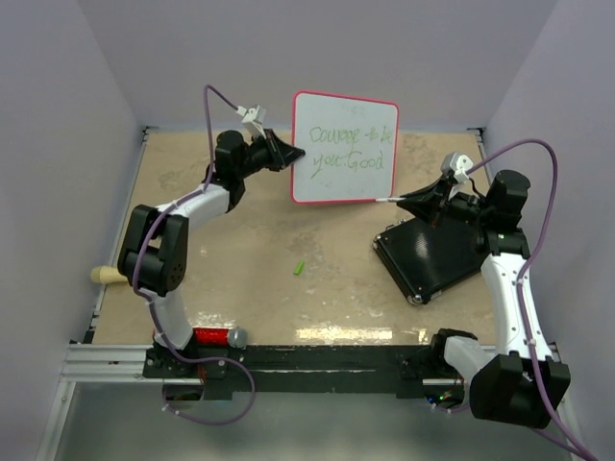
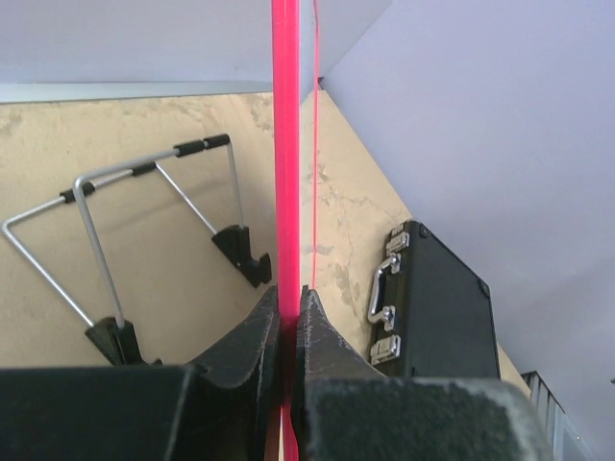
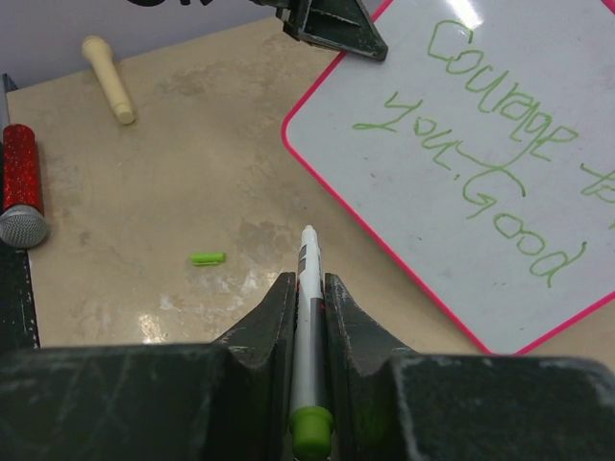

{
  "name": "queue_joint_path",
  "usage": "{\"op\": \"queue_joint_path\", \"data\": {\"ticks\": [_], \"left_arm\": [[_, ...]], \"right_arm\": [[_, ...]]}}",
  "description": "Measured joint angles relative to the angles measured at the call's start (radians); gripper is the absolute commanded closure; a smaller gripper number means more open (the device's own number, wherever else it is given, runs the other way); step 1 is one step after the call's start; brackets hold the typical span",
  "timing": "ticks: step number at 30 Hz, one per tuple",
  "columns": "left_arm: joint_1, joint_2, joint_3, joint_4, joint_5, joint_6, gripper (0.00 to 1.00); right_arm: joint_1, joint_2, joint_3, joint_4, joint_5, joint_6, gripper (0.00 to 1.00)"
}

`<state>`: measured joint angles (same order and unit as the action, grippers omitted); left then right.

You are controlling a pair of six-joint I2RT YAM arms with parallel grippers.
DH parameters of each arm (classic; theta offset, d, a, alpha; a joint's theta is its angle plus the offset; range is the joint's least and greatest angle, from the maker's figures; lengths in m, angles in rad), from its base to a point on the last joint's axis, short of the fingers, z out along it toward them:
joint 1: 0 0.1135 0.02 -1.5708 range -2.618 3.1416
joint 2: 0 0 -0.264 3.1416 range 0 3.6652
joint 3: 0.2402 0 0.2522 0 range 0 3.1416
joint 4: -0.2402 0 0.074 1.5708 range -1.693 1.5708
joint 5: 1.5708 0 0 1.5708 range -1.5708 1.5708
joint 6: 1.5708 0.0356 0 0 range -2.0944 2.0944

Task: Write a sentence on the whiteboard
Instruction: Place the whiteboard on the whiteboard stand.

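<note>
In front of the whiteboard [image 1: 338,188], a small green piece [image 1: 299,268] is lying loose. By its lower right corner, the right gripper [image 3: 307,280] is clamping a marker [image 3: 307,327], tip just off the rim. The left gripper [image 2: 288,296] is pinching its left rim. Two green lines are showing; the sentence is looking nearly finished.

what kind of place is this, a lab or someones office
Most likely a robot lab test cell: plain walls box in a table, two arms bolted to a rail at its edge, and a whiteboard serves as prop.
</note>
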<state>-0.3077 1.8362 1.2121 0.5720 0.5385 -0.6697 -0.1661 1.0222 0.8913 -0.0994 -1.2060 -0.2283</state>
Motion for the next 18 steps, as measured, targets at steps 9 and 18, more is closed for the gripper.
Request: {"op": "queue_joint_path", "data": {"ticks": [9,18], "left_arm": [[0.023,0.162,0.219,-0.040,0.000,-0.019,1.00],[0.031,0.290,0.391,-0.066,0.002,-0.047,1.00]], "right_arm": [[-0.005,0.017,0.000,0.004,-0.002,0.000,1.00],[-0.005,0.043,0.000,0.003,-0.001,-0.001,1.00]]}}
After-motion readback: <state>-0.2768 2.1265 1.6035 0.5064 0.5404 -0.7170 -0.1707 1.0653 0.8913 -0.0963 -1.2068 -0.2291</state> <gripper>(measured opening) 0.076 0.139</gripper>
